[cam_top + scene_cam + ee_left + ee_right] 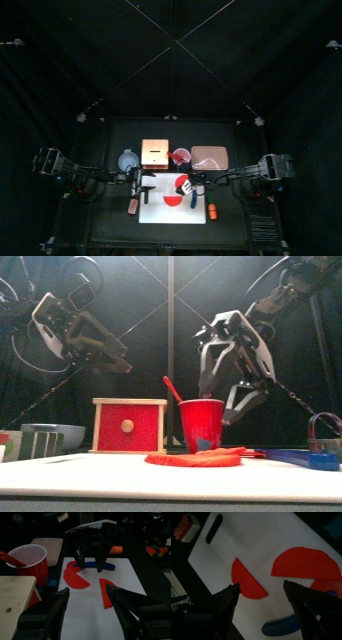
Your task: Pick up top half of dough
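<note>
On the bench: one white board [87, 619], lying flat, with both dough pieces on it.
Dough pieces: two, both flat, bright red half-rounds, lying apart with a strip of bare board between them.
Top half of dough [77, 576]: flat on the board, on the side nearer the cup, lifted by nothing.
Other half [109, 596]: flat on the board too, on the side away from the cup.
Cups: one, red [30, 559], upright, just beside the board's edge and near the top half.
Sticks in the cup: one, red [171, 388], leaning out over the rim.
Boxes: one, wooden with a red front [128, 426], standing beside the cup in the front view.
Blue tools: one [100, 566], lying on the board past the top half, as seen from the left wrist.
Grippers: two.
Right gripper [261, 586]: spread wide, empty, pointing down over the board close above the two halves; contact with dough not clear.
Left gripper [87, 591]: also spread wide, empty, held back from the board and aimed across it toward the dough.
</note>
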